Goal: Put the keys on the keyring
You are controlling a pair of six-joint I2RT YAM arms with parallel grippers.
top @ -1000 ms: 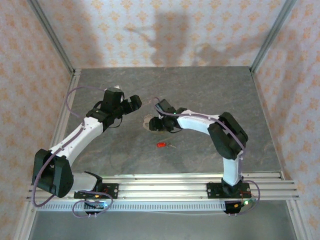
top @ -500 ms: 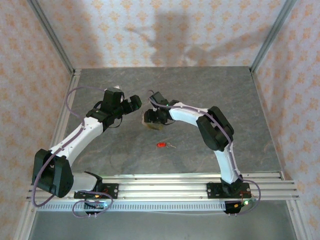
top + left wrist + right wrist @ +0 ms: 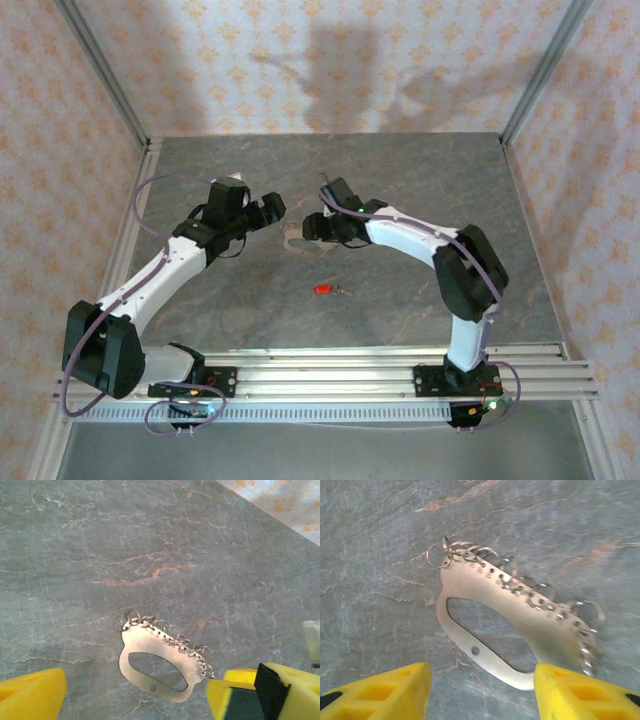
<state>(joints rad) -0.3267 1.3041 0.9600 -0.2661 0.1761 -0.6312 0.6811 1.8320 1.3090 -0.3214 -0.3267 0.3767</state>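
Keyring [image 3: 296,241] first: we see it lying flat on the grey veined tabletop [image 3: 430,180]; it is a pale metal plate with an oval cut-out in its middle and a fringe of small wire rings [image 3: 462,546] threaded through a row of holes along one edge; both arms reach in toward it, one from either side. To the left of the keyring, and a little farther from the arm bases, the left gripper [image 3: 272,209] hangs with its jaws spread wide and nothing between them; in the left wrist view its yellow fingers [image 3: 30,692] sit at the bottom corners and the keyring [image 3: 152,642] lies on the tabletop between and beyond them; we cannot tell whether the finger at the right of that view touches the fringed end or merely overlaps it. Just to the right of the keyring, the right gripper [image 3: 311,228] stands close over it, jaws parted and gripping nothing; in the right wrist view the keyring [image 3: 485,587] lies flat ahead of the two yellow fingers, and one end of the plate comes right up to the finger at the right; whether they touch we cannot tell. On the near side of the keyring, toward the arm bases and well apart from it, the key [image 3: 323,290] lies alone on the tabletop, red head to the left, short silver blade to the right; both grippers are well apart from it.
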